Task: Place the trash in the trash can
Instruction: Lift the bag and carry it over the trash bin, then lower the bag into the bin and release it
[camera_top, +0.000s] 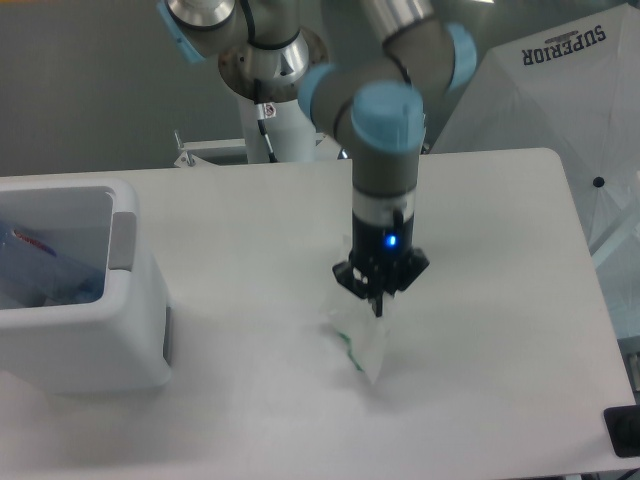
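Observation:
A crinkled translucent white plastic wrapper (366, 345) with a green edge strip hangs in the air over the table's middle, pinched at its top by my gripper (378, 303), which is shut on it. At the left edge stands the white trash can (130, 330) with a grey panel on its right rim. Inside it lies a crushed clear plastic bottle (40, 270) with a purple-blue label, partly hidden by the bin wall.
The white table (500, 300) ends at its right edge near a white folded fabric marked SUPERIOR (560, 90). The arm's white base post (275, 110) stands at the table's back. A black object (625, 432) sits at the bottom right corner.

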